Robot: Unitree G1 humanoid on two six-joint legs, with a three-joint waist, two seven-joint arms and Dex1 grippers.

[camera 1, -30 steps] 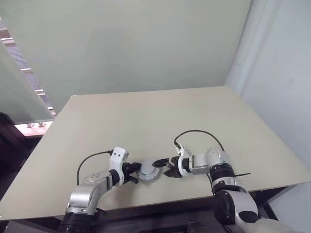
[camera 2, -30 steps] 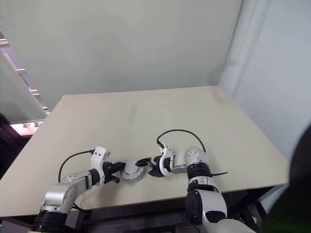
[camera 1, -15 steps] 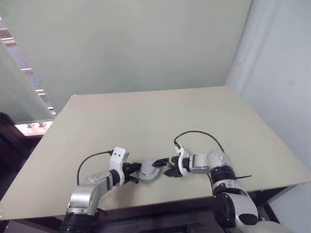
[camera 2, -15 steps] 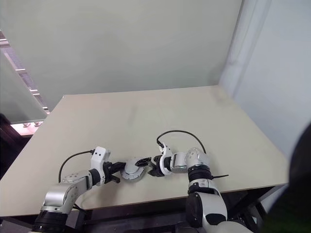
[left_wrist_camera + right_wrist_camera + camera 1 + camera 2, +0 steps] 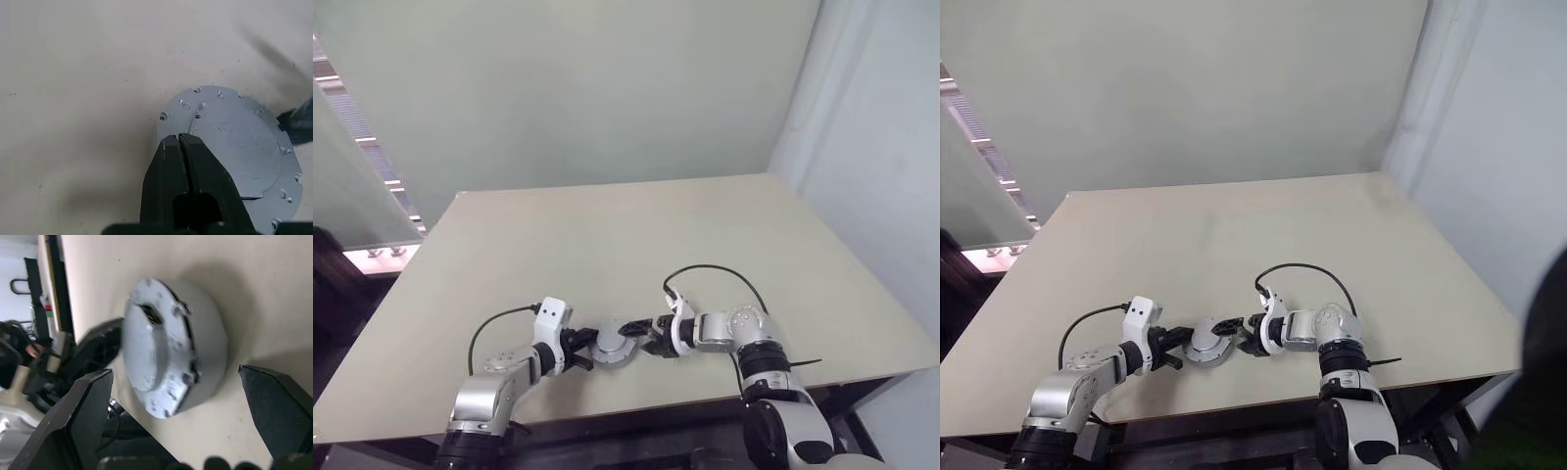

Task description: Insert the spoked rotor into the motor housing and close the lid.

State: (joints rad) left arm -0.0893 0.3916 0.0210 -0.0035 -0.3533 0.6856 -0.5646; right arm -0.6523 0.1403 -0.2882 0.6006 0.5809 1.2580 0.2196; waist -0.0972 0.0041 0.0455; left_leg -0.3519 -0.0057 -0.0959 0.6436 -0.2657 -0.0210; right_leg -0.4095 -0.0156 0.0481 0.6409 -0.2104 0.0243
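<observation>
Grey lid (image 5: 234,142) already caps the motor housing (image 5: 205,362), so little seems left: left gripper (image 5: 179,142) clenched empty against it, right gripper (image 5: 186,396) spread wide.

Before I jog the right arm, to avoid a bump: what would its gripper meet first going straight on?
Probably the grey lidded housing: it sits between the open right gripper's fingers. Behind it is the left gripper.

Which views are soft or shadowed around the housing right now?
Left wrist view: the housing is fairly sharp, with a blurred dark streak on the tabletop just beyond it. Right wrist view: housing face soft, near black fingers out of focus, shadow ringing it.
</observation>
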